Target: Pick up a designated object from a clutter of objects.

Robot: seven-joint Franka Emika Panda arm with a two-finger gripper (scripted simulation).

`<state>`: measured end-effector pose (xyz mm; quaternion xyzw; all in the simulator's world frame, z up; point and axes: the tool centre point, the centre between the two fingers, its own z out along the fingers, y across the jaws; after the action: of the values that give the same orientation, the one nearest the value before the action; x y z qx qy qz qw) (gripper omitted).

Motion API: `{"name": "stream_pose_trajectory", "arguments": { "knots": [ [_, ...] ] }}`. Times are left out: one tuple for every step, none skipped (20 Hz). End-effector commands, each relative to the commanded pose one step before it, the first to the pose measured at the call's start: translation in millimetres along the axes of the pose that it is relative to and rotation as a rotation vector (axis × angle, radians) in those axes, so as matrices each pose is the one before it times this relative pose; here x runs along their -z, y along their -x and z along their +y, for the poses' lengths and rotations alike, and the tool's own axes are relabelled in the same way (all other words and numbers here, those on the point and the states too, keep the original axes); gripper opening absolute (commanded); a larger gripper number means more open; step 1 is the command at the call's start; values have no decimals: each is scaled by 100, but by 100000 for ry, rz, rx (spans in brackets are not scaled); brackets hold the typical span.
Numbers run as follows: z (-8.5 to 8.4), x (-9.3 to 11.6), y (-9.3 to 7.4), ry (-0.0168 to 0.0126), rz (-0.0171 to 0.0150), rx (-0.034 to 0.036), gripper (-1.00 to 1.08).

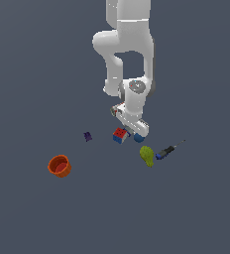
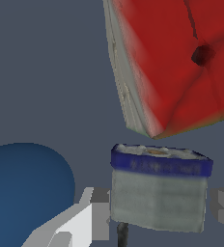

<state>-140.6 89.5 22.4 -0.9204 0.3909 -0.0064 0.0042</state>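
My pincer (image 2: 157,207) has its fingers (image 2: 80,217) apart either side of the blue-and-white can (image 2: 157,188), beside the puzzle cube (image 1: 120,135) and blue ball (image 1: 139,138). The can's axis I cannot tell. The orange cup (image 1: 60,166) sits upright.

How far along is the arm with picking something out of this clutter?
Done: the gripper is down low among the items, beside the puzzle cube and blue ball.
In hand: its fingers straddle a small blue-banded can; the wrist view does not show whether they are gripping it yet.
Left: a firm close, if needed, and the lift. The orange cup and pear lie apart.
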Motion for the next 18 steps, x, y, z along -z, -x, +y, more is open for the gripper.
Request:
{"name": "stream_pose_trajectory", "arguments": {
  "knots": [
    [275,-934,488,1256,-901,598,100],
    [-12,-46,-13,0,0,0,100],
    [-13,-6,-18,0,0,0,100],
    [-9,20,-9,10,47,5,100],
    [0,0,0,0,0,0,-100],
    [0,0,0,0,0,0,-100],
    [0,0,0,0,0,0,-100],
    [0,0,0,0,0,0,-100],
    [0,0,0,0,0,0,-100],
    [0,0,0,0,0,0,-100],
    [0,0,0,0,0,0,-100],
    [0,0,0,0,0,0,-100],
    [0,0,0,0,0,0,-100],
    [0,0,0,0,0,0,-100],
    [-363,807,-880,-1841,1313,-1346,-100],
    [0,19,-17,0,0,0,-100],
    [0,57,-52,0,0,0,-100],
    [-1,96,-87,0,0,0,-100]
  ]
}}
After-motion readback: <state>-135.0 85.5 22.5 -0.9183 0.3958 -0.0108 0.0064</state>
